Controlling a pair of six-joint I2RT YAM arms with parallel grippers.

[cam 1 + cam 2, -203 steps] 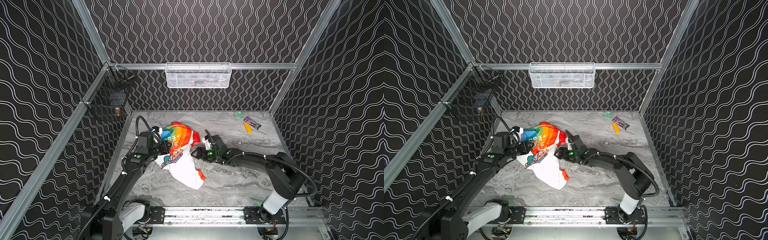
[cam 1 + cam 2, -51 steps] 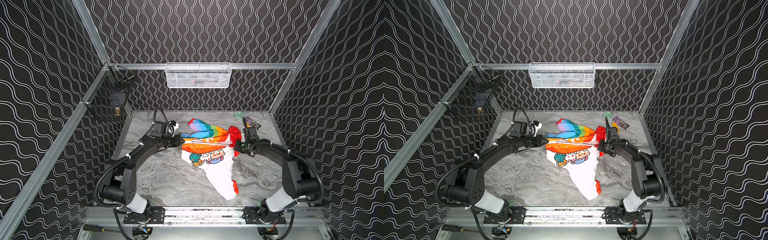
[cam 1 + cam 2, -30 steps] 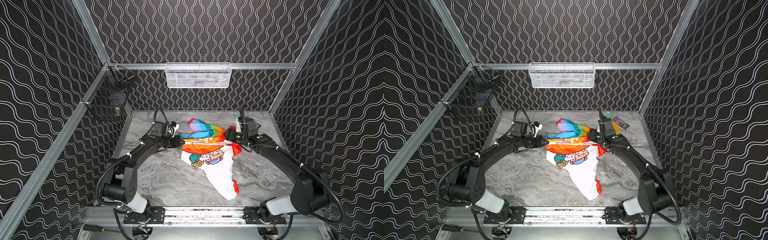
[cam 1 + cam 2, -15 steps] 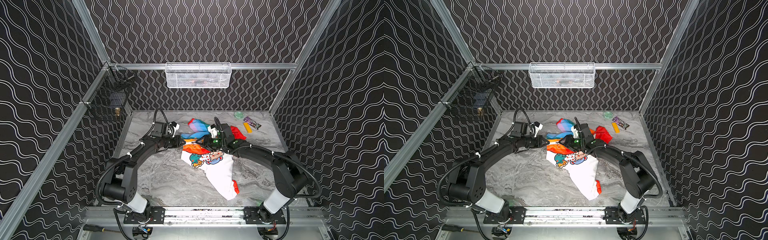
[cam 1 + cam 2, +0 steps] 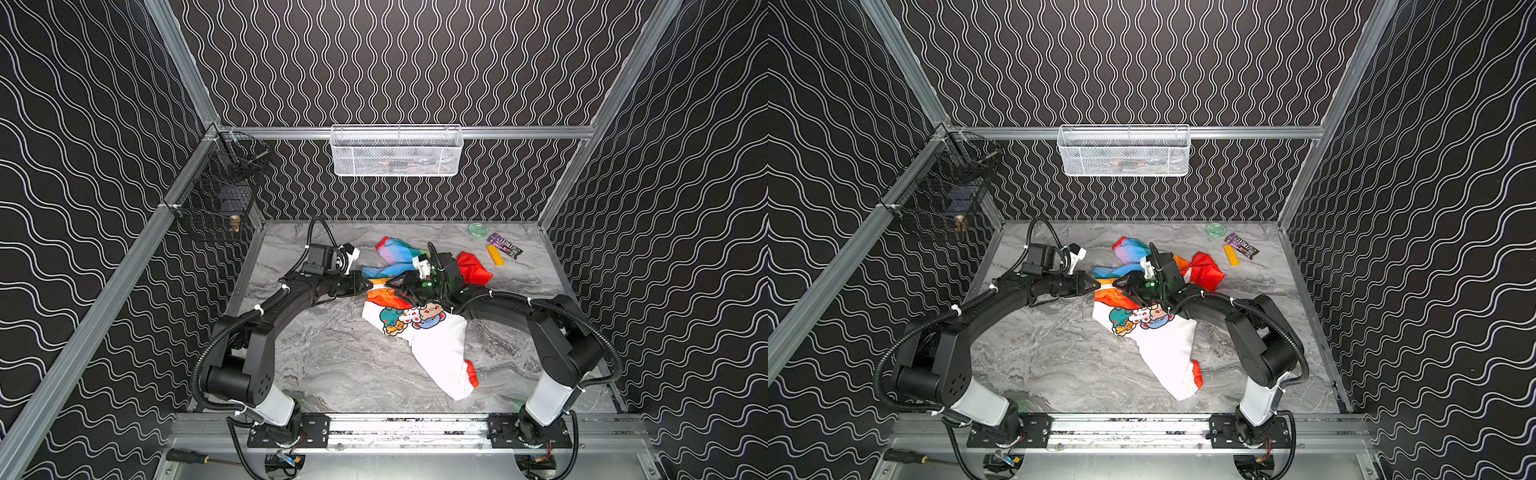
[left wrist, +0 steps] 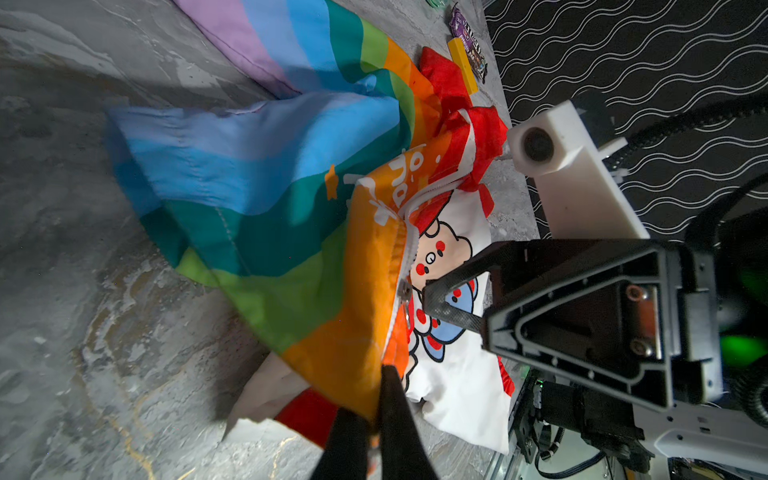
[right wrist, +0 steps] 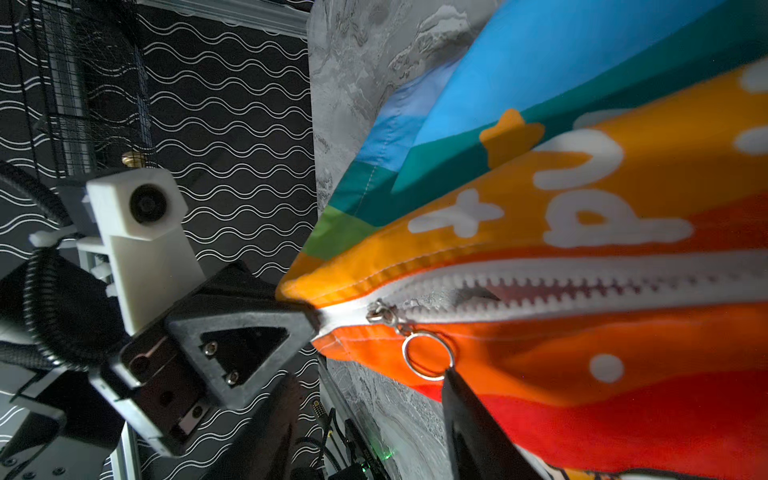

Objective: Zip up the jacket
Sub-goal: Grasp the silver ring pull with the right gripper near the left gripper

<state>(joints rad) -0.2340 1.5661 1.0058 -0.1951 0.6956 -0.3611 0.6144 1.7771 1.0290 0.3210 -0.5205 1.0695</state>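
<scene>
The jacket [image 5: 432, 345] lies crumpled in the middle of the surface [image 5: 332, 365], with its white lining trailing toward the near edge. Expect light, limp, slippery fabric that bunches unless held taut. The zipper slider [image 7: 380, 311] sits at the hem end, and the teeth beyond it are unjoined. Recommended hold: the ring pull [image 7: 428, 355]. The left gripper [image 7: 311, 320] is clenched on the hem corner beside the slider. The right gripper [image 5: 397, 289] is released, with one fingertip [image 7: 451, 378] just beside the ring.
</scene>
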